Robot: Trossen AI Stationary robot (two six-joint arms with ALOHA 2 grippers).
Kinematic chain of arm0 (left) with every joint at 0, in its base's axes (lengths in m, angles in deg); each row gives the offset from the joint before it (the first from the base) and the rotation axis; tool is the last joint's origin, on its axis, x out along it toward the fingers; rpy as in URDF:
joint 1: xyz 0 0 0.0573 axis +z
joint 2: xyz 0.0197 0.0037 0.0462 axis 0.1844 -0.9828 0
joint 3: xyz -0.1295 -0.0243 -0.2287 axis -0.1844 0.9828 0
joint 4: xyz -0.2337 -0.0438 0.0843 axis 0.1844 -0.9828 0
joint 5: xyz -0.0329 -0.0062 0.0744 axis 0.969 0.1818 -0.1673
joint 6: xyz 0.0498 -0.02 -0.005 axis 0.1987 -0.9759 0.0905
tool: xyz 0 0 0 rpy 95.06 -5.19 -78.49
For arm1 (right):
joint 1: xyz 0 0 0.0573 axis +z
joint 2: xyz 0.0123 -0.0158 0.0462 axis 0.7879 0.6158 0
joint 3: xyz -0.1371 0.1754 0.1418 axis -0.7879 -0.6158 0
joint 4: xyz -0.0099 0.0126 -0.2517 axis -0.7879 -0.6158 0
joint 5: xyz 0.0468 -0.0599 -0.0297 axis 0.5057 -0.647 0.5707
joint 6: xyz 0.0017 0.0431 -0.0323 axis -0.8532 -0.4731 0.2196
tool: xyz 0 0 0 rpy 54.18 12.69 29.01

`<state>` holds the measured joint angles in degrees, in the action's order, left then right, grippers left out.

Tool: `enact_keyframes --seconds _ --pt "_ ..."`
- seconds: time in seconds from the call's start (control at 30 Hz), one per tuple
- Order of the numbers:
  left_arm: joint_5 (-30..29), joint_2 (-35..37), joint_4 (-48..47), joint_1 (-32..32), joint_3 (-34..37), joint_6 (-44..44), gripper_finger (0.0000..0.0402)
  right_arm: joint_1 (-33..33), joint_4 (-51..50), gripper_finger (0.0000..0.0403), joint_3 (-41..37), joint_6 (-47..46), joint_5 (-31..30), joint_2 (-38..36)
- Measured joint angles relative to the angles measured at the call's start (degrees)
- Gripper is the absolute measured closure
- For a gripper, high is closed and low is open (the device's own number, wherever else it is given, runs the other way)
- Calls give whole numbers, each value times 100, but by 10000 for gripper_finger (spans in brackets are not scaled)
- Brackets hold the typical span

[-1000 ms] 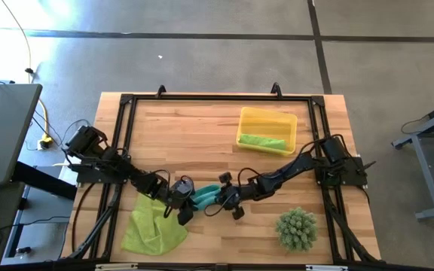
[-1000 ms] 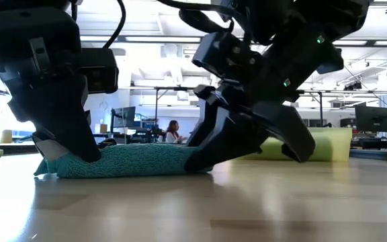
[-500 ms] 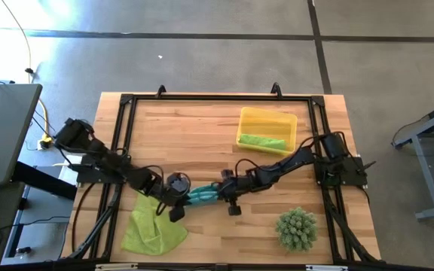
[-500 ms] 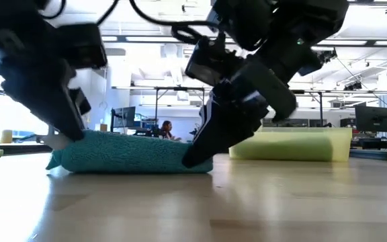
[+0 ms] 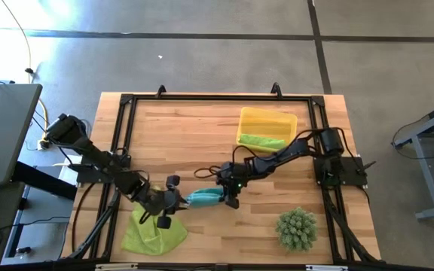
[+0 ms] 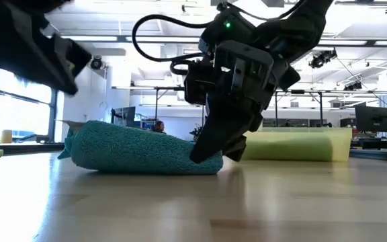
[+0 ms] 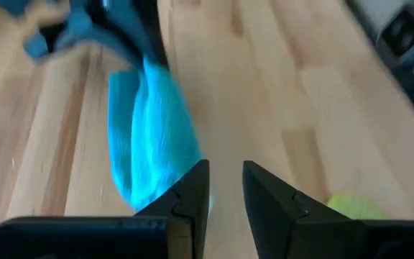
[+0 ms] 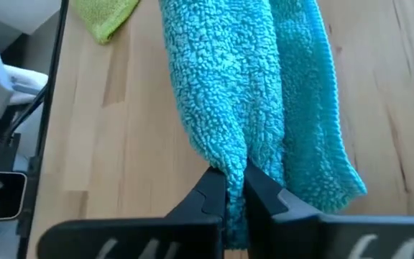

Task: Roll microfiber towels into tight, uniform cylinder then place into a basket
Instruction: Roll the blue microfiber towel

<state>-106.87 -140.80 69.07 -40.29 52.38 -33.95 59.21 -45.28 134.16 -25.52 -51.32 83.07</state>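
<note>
The right end effector (image 8: pixel 236 188) is clamped on one end of the teal towel (image 5: pixel 203 198), its two fingers pinched together through the pile. The roll lies on the table (image 5: pixel 194 139) and stretches away from that end effector toward the left end effector (image 7: pixel 225 188), which sits at the towel's far end with its fingers a little apart and nothing visibly between them.

The main risk is that the roll loosens. It is held by one end only (the wrist view shows two loose folds rather than a firm cylinder), so a lift from here could let the free end sag and unwind. The pinch also catches just a small fold of cloth, which might slip out under the towel's weight. The basket (image 5: pixel 266 114) lies well beyond the right end effector and already holds a green roll (image 5: pixel 262 141), so a slack teal towel could snag on its wall.

The right arm reaches long and low across the table, wrist tipped down. The left arm stretches diagonally, its end effector near a flat green towel (image 5: pixel 153 233).
</note>
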Motion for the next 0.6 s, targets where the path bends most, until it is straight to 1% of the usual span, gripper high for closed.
enact_keyframes --seconds 0.07,0.13,0.27,0.37,0.43,0.5,0.6 --pt "-193 -80 314 -77 -6 -7 324 -30 -5 399 -2 -10 79 1" --pt "-257 -210 477 -88 -5 -6 312 -48 -5 399 -2 -20 90 2" --pt "-258 -525 848 -61 -5 -49 267 -54 -5 398 -3 -40 97 2" --pt "-323 -797 930 -60 -4 318 234 -58 -5 398 -4 -259 126 4" --pt "-587 -908 911 -67 -4 631 219 -61 -12 398 -7 -315 155 4" --pt "-883 -1015 939 -81 -4 881 212 -59 -10 398 -7 -313 154 4" --pt "-957 -1163 929 -75 -4 1077 210 -59 -10 398 -7 -364 154 4"
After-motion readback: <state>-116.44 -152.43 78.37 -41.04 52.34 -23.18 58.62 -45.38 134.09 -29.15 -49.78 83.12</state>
